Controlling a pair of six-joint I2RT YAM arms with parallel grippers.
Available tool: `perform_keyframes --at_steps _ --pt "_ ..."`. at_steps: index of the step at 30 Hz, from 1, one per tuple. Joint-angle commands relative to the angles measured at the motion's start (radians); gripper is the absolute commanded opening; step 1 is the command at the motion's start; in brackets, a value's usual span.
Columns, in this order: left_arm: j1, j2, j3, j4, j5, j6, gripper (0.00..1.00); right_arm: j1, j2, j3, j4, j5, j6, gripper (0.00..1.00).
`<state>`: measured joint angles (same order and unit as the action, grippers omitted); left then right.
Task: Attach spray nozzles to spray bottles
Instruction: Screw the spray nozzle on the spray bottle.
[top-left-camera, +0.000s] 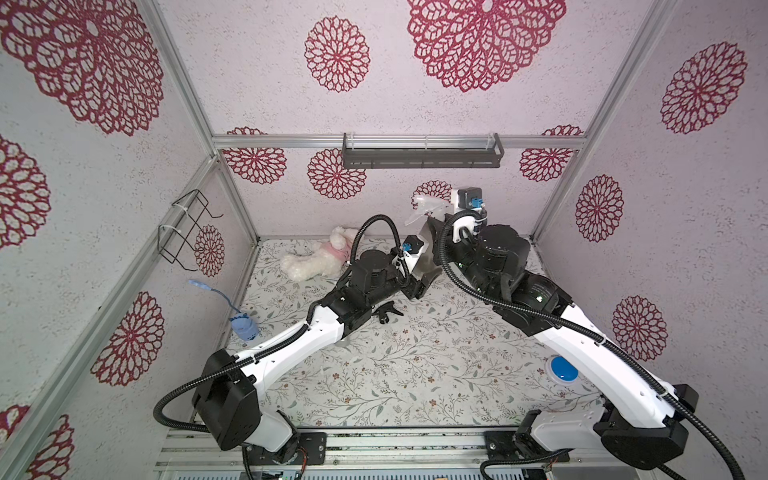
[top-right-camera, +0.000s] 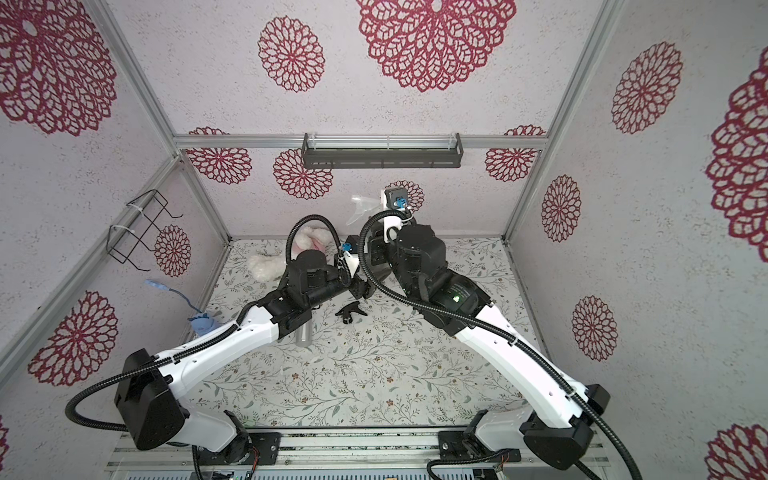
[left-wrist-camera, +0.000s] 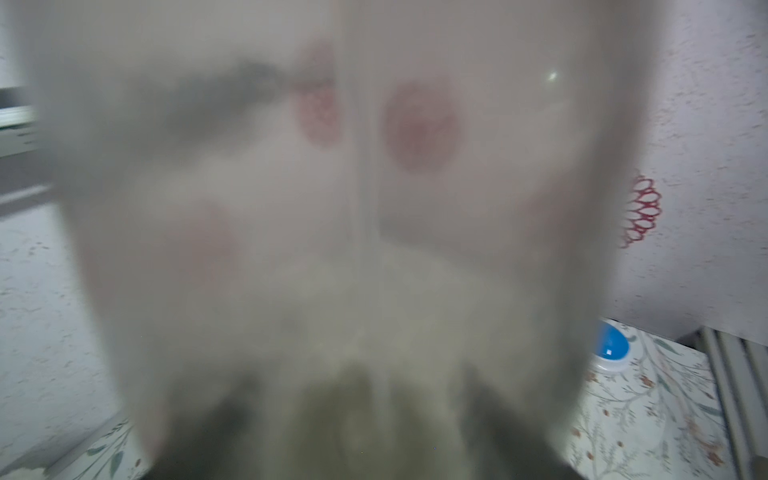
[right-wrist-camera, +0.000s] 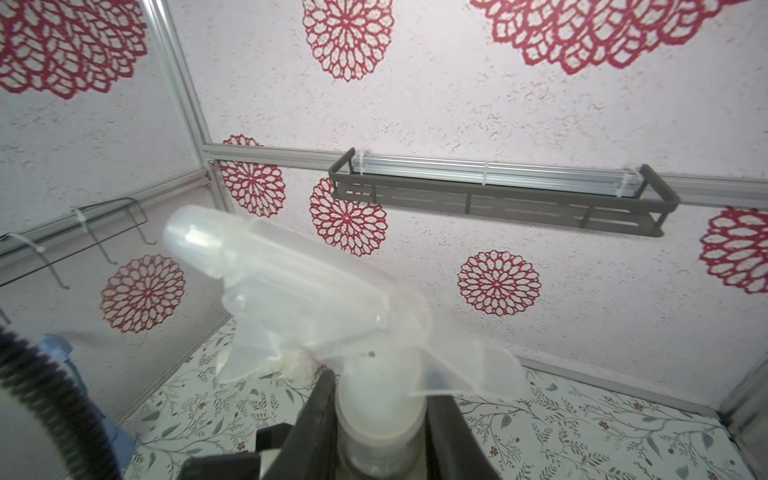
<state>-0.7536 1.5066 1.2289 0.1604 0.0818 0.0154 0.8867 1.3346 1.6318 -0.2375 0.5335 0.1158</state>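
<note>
Screwing on the clear nozzle (right-wrist-camera: 316, 299) looks to be the step in hand. The right wrist view shows the right gripper (right-wrist-camera: 380, 419) with its jaws closed on the whitish collar of that trigger head, one dark finger either side, the spout pointing away toward the left side wall. Below the collar a narrower clear neck shows, so the head seems to sit on the grey translucent bottle (top-left-camera: 426, 259), though how far the thread has caught cannot be told.

That bottle is raised off the desk (top-left-camera: 415, 374) between the two arms in a top view, and it fills the left wrist view as a blurred pale wall (left-wrist-camera: 332, 208) right against the lens. The left gripper itself is hidden behind it; its jaws stand about three-quarters open, which would suit a hold on the wide body, but the contact is not visible.

Next move, as I judge it: turn the collar while the bottle is kept from spinning, then let go and regrip for another turn. Slack support on the bottle would waste the twist.

The black nozzle (top-left-camera: 388, 312) lies loose on the desk just beside the left arm, and the silver bottle (top-right-camera: 303, 336) lies on its side, mostly hidden under that arm.

Both the grey wall shelf (top-left-camera: 422, 160) and the wire basket (top-left-camera: 187, 226) on the side wall look empty
</note>
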Motion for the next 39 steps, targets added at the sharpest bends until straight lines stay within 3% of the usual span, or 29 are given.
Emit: perform_keyframes --at_steps 1,4,7,11,14,20,24,26,28,33,39 --pt "-0.014 0.023 0.044 0.095 -0.203 0.021 0.46 0.067 0.034 0.000 0.012 0.219 0.049 0.16" --pt "-0.021 0.036 0.053 0.102 -0.254 0.024 0.46 0.088 0.059 0.008 0.031 0.254 0.040 0.16" --pt "-0.021 0.036 0.048 0.100 -0.226 0.021 0.46 0.091 0.067 0.034 0.019 0.212 0.030 0.23" --pt "-0.009 0.016 0.025 0.085 -0.131 0.000 0.46 0.089 0.032 0.060 -0.003 0.130 0.003 0.53" --pt "0.013 -0.008 0.002 0.067 -0.036 -0.032 0.46 0.075 -0.017 0.077 -0.048 0.039 -0.016 0.65" --pt "0.084 -0.053 -0.025 0.028 0.182 -0.103 0.46 -0.034 -0.159 0.022 -0.122 -0.199 -0.029 0.74" --pt "0.109 -0.074 -0.009 -0.030 0.288 -0.107 0.47 -0.169 -0.244 -0.083 -0.140 -0.397 -0.009 0.80" --pt "0.117 -0.078 0.007 -0.067 0.339 -0.104 0.47 -0.205 -0.273 -0.150 -0.112 -0.500 -0.011 0.90" --pt "0.120 -0.078 0.020 -0.093 0.389 -0.103 0.48 -0.225 -0.268 -0.181 -0.105 -0.592 -0.029 0.93" --pt "0.120 -0.079 0.028 -0.112 0.466 -0.120 0.48 -0.236 -0.215 -0.204 -0.082 -0.729 -0.065 0.96" --pt "0.120 -0.087 0.020 -0.107 0.483 -0.123 0.48 -0.252 -0.162 -0.212 -0.018 -0.769 -0.045 0.97"
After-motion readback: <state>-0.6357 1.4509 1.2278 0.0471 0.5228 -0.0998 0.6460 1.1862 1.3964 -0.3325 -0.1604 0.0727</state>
